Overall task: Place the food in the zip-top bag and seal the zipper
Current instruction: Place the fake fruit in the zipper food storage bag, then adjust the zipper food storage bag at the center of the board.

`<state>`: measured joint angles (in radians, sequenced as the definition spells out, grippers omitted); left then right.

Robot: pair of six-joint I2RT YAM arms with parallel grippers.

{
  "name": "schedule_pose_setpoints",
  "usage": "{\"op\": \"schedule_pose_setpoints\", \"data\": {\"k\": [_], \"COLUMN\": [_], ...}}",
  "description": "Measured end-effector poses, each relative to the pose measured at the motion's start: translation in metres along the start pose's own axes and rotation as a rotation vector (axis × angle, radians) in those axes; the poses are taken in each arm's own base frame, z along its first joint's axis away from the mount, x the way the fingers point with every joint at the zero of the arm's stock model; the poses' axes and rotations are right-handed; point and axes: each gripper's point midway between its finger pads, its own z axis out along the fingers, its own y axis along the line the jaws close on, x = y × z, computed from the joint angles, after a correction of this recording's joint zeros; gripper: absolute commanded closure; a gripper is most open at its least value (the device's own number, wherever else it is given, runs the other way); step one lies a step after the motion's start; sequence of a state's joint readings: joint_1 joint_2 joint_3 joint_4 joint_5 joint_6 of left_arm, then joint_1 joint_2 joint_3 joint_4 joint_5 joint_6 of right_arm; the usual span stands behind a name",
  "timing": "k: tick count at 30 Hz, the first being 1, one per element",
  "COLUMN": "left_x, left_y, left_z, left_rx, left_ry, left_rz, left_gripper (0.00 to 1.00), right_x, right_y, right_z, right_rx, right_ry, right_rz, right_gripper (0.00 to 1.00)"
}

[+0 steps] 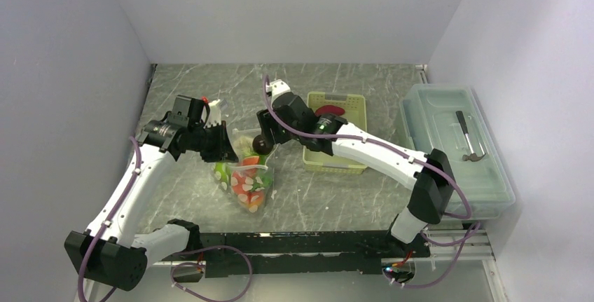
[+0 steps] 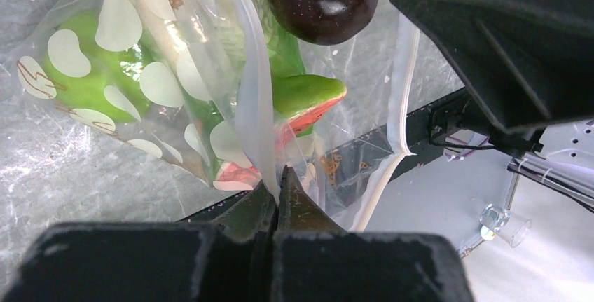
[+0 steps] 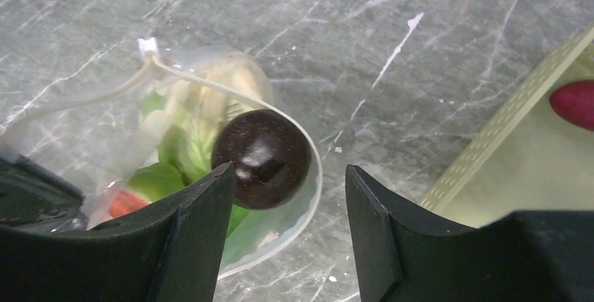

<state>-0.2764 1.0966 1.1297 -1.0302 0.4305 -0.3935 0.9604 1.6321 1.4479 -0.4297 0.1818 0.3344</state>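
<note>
**Pinching the bag lip, dark ball at the mouth**

Left gripper [image 2: 279, 186]: my jaws are closed tight on one lip of the zip-top bag [image 1: 246, 179], with the clear dotted film nipped between the fingertips.

The bag lies on the marbled table [image 1: 336, 197] between my two arms. Its mouth is toward the far side and its body slumps back toward my bases.

Zipper [image 2: 401, 106]: a whitish strip, unsealed. Its two sides bow apart into an open loop. One side runs into my left pinch and the other hangs free beside it.

Right gripper [image 3: 288, 172]: my jaws stand apart, clamping nothing, poised right over the bag's mouth.

The dark ball [image 3: 263, 158] is glossy and maroon-brown. It sits inside the loop of the zipper. In the right wrist view it is close against the finger on the left, and there is a clear gap to the other finger. I cannot tell whether it touches that near finger.

In the bag, seen through the film:
- a green round fruit [image 2: 84, 71] low in the body
- a green wedge with a red face [image 2: 308, 102] nearer the mouth
- pale leafy lettuce [image 3: 185, 130] just under the ball

The yellow-green basket [image 1: 336, 134] sits just beside the bag on my right, under my right forearm. A red piece [image 1: 329, 111] lies in its far end.

The clear lidded box [image 1: 455, 148] stands at the right edge of the table, well apart from the bag. A small dark-handled tool [image 1: 468, 137] shows at its lid. I cannot tell whether it is inside or on top.
</note>
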Motion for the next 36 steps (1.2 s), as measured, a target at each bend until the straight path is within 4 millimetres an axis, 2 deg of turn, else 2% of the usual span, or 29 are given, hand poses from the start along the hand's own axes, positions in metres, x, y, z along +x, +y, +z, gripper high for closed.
{"op": "schedule_pose_setpoints", "data": {"k": [6, 9, 14, 23, 25, 27, 32, 36], "left_x": [-0.001, -0.001, -0.001, -0.001, -0.001, -0.001, -0.001, -0.001], "left_y": [-0.001, -0.001, -0.001, -0.002, -0.002, -0.002, -0.002, -0.003], "left_z": [-0.001, -0.001, -0.001, -0.003, -0.003, -0.003, -0.003, -0.007], "left_rx": [0.003, 0.003, 0.003, 0.005, 0.005, 0.005, 0.006, 0.004], "left_ry": [-0.004, -0.004, -0.004, -0.010, -0.011, -0.011, -0.013, -0.019], "left_rz": [0.002, 0.002, 0.002, 0.005, 0.005, 0.005, 0.006, 0.009], "left_gripper": [1.00, 1.00, 1.00, 1.00, 1.00, 1.00, 1.00, 1.00], "right_x": [0.013, 0.018, 0.018, 0.034, 0.036, 0.037, 0.036, 0.027], "right_y": [-0.023, -0.032, -0.033, -0.022, -0.020, -0.018, -0.014, -0.015], "right_z": [0.005, 0.006, 0.007, 0.019, 0.022, 0.025, 0.026, 0.021], "right_rx": [0.047, 0.057, 0.031, -0.027, -0.036, -0.046, -0.057, -0.049], "right_ry": [0.044, 0.068, 0.081, 0.148, 0.160, 0.170, 0.190, 0.180], "right_rz": [0.043, 0.069, 0.096, 0.105, 0.105, 0.106, 0.109, 0.095], "right_gripper": [0.48, 0.55, 0.64, 0.68, 0.77, 1.00, 1.00, 1.00]}}
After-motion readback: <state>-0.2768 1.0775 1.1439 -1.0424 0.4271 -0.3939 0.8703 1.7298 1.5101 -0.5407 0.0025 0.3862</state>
